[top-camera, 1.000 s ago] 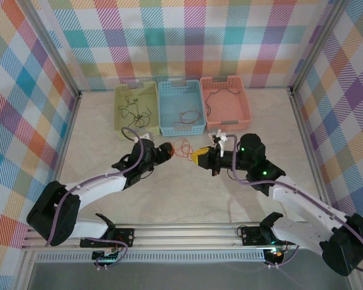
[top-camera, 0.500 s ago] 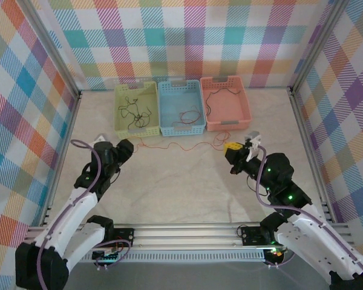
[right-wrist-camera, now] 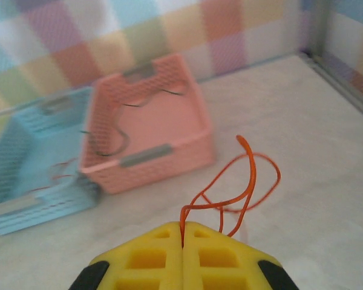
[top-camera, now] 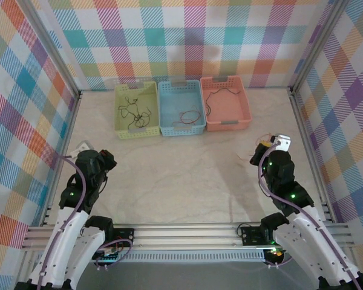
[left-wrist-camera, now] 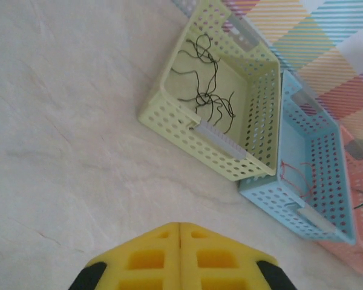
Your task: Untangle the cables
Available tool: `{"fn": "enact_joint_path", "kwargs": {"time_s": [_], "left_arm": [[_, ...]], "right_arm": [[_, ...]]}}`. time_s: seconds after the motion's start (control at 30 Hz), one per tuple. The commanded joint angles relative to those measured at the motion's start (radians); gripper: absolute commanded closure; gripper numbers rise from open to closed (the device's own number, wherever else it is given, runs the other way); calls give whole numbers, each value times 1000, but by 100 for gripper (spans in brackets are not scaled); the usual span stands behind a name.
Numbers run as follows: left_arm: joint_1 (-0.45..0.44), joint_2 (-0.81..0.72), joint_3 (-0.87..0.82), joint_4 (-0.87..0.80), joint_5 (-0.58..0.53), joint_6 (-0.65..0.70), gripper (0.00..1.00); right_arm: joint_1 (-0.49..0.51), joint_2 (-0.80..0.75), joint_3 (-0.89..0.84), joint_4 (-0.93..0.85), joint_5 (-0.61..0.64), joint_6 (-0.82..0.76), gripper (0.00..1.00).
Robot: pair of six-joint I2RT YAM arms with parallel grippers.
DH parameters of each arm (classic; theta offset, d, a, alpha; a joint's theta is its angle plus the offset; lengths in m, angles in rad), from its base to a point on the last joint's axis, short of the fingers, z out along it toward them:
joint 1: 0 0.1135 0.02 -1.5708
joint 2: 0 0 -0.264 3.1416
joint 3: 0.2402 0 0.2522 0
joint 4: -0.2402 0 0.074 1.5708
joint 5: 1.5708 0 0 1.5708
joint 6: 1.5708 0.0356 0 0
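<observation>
While the baskets [top-camera: 181, 129] at the far edge of the table [top-camera: 181, 193] hold other cables [left-wrist-camera: 207, 96], we should lift high and travel slowly: the left gripper [left-wrist-camera: 180, 241] is pressed together on nothing, and the right gripper [right-wrist-camera: 182, 241] pinches the orange cable [right-wrist-camera: 253, 172], its loop dangling loose.

No text, label, brand, number or sign can be read on anything here.
</observation>
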Motion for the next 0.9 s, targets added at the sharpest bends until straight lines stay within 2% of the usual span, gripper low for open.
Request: {"fn": "enact_joint_path", "kwargs": {"time_s": [0.0, 0.03, 0.1, 0.17, 0.27, 0.37, 0.4, 0.53, 0.67, 0.77, 0.87], "left_arm": [[16, -35, 46, -68, -52, 27, 100], [16, -40, 47, -61, -33, 27, 100], [16, -48, 24, 20, 92, 42, 100], [17, -38, 0, 122, 247, 41, 89], [12, 18, -3, 268, 479, 48, 66], [-26, 71, 11, 352, 596, 54, 51], [-53, 88, 18, 368, 607, 67, 45], [-207, 175, 66, 398, 597, 148, 31], [-356, 282, 121, 411, 576, 231, 24], [-418, 348, 139, 437, 573, 287, 17], [-458, 423, 182, 442, 597, 338, 16]], "right_arm": [[-61, 23, 45, -62, 58, 69, 100], [-76, 30, 40, -33, -21, 64, 100], [-82, 24, 2, 90, -230, 38, 100], [-82, 50, 2, 161, -419, 28, 100], [-82, 105, 47, 181, -607, 18, 100], [-82, 137, 81, 222, -759, 57, 100], [-82, 148, 92, 235, -788, 83, 100], [-83, 202, 145, 260, -860, 159, 100], [-83, 259, 194, 289, -909, 227, 100], [-81, 305, 228, 290, -941, 270, 100], [-82, 355, 252, 297, -991, 310, 100]]}}
